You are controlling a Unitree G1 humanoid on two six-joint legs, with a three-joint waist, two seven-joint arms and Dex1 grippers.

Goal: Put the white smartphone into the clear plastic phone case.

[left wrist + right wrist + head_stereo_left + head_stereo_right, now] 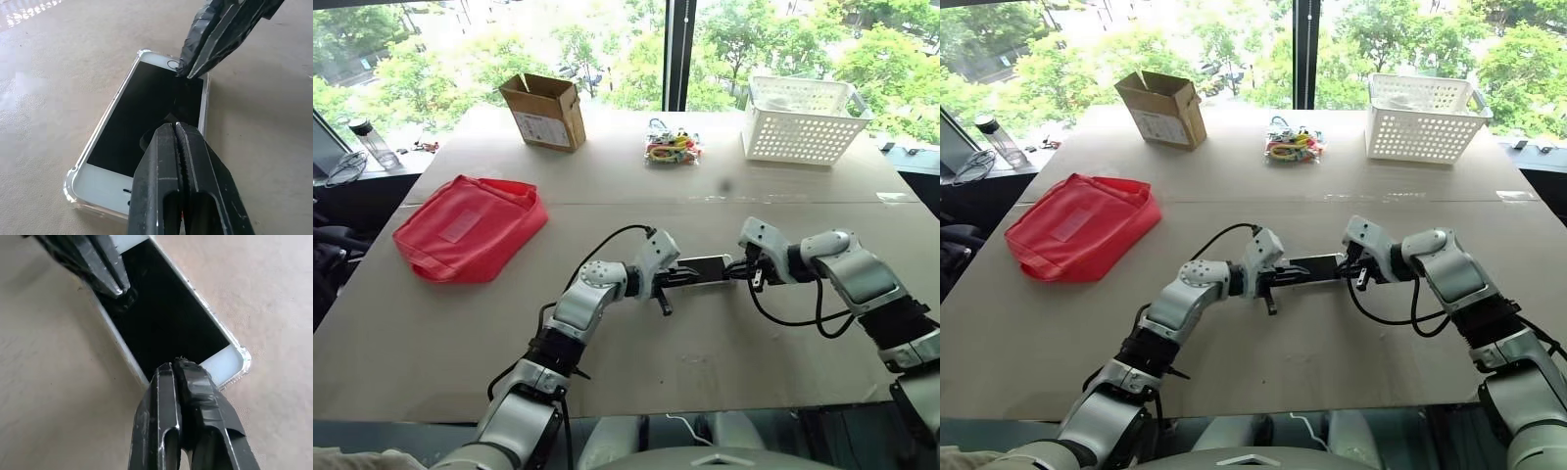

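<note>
At the near middle of the counter (636, 362), between the two arms, the white smartphone (146, 117) lies screen-up inside the clear plastic phone case (73, 183), whose transparent rim and bumped corners show all round the white bezel in both wrist views. Its long axis runs left to right across the scene, so each short end faces one arm.

The left gripper (668, 294) comes in from the left with its fingers (178, 161) pressed together, holding nothing, the closed tip poised over the left part of the black screen. The right gripper (754, 277) comes in from the right, its fingers (178, 382) likewise pressed together and empty, the tip at the right end of the screen just by the white bezel. Whether either tip actually bears on the glass or hangs just above it I cannot tell.

The phone looks seated, or very nearly so; the corners seen from the wrists appear wrapped by the case, though a slightly proud edge could not be ruled out. The coming move, as I judge it, is for both grippers to open and move on, the pressing being over; each arm is nearest its own end, the phone lying directly below both tips. Pressing off-centre towards one long edge might have tipped the case.

Well apart are a red pouch on the left and, on the far side, a cardboard box (544, 111), a white basket (803, 120) and a bundle of coloured bands (672, 147).
</note>
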